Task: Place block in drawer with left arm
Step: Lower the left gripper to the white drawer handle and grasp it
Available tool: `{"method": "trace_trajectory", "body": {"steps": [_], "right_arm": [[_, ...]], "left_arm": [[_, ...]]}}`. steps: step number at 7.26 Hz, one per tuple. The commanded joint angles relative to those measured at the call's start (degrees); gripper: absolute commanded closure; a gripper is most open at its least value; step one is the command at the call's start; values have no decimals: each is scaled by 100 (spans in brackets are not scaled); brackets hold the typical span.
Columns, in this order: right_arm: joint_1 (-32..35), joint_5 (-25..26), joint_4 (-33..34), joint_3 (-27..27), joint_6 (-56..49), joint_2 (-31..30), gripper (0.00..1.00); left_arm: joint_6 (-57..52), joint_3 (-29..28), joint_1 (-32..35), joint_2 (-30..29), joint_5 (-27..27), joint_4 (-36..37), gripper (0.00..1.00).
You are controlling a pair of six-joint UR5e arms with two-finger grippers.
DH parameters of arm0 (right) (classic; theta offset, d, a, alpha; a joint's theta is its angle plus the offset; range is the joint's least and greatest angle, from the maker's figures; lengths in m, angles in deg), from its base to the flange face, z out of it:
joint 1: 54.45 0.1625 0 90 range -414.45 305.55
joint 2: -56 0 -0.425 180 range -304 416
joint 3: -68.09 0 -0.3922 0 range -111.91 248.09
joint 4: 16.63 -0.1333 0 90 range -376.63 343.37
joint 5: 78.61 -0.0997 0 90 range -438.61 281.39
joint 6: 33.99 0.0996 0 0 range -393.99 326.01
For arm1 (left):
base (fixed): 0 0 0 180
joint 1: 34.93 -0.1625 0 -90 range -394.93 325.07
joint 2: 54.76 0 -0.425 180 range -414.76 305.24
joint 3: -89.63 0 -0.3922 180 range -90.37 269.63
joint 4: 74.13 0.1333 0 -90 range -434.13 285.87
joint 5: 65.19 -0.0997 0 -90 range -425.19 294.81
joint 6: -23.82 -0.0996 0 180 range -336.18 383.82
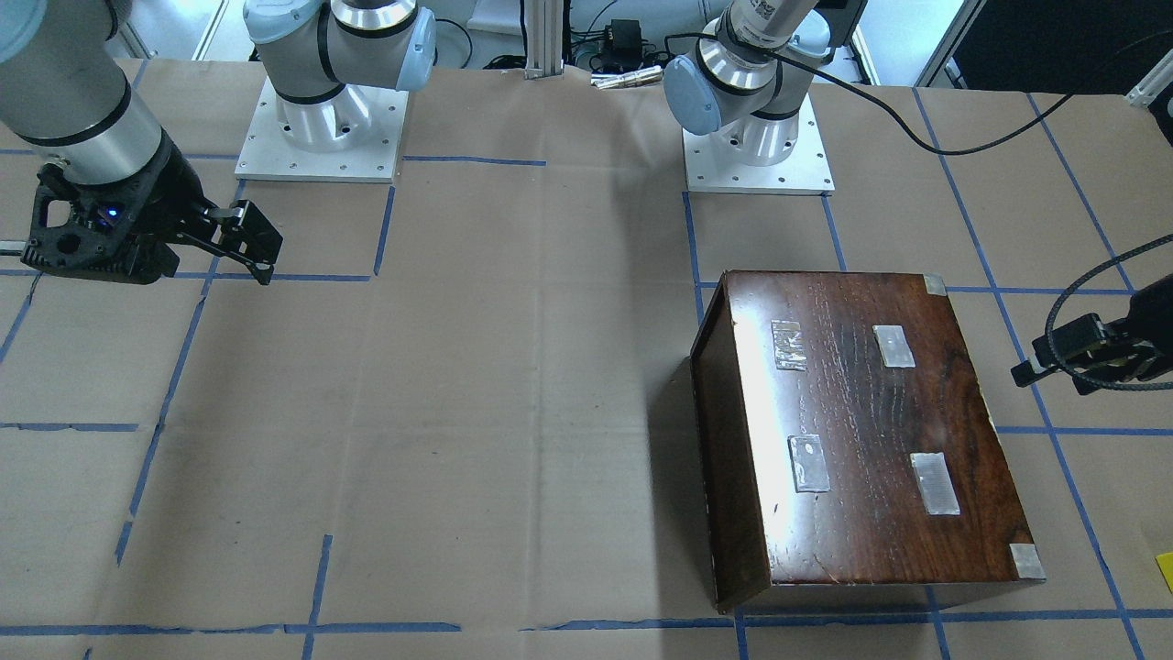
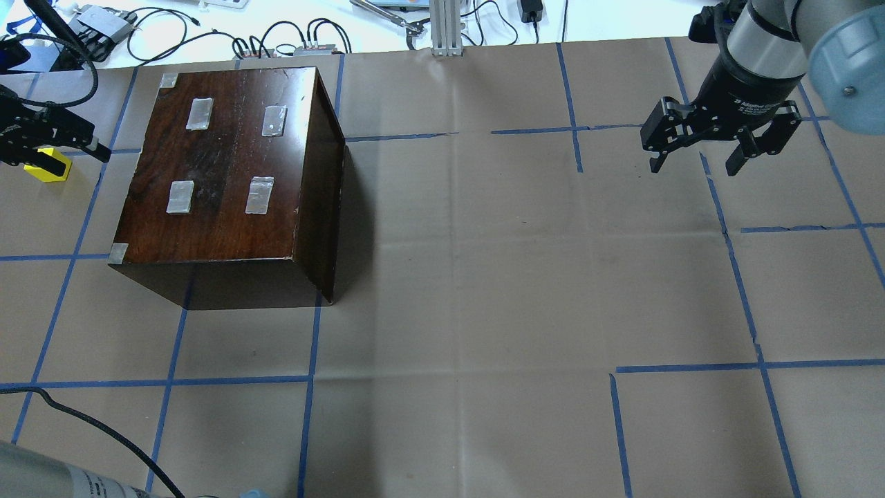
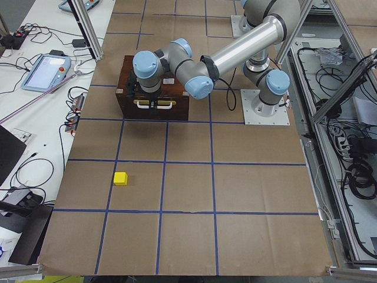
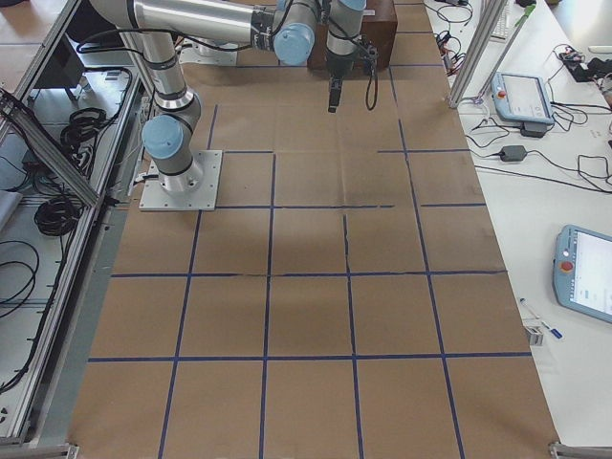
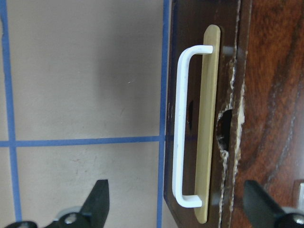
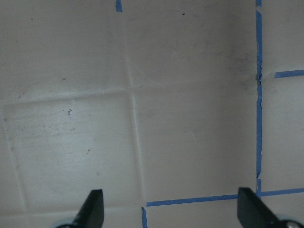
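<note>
the drawer (image 3: 154, 106) sits shut in the cabinet (image 2: 221, 166), near the tabletop's left edge on the operators' side. the block (image 3: 121, 178) lies on the paper closer to that left edge, well apart. the left gripper (image 5: 174, 190), spread wide, faces the white handle (image 5: 179, 118). best to centre on the bar, close, then pull straight toward the left edge.

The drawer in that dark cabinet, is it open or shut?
Shut. The drawer front sits flush with the cabinet in the left side view, and from overhead nothing sticks out past the cabinet's edge.
</note>
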Motion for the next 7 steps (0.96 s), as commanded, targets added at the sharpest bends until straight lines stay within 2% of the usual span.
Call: {"method": "trace_trajectory", "body": {"steps": [1, 7], "right_arm": [[0, 0, 4, -3, 0, 0, 0], [0, 0, 4, -3, 0, 0, 0]], "left_arm": [[-24, 1, -2, -259, 53, 136, 2], [-42, -34, 16, -708, 62, 234, 2]]}}
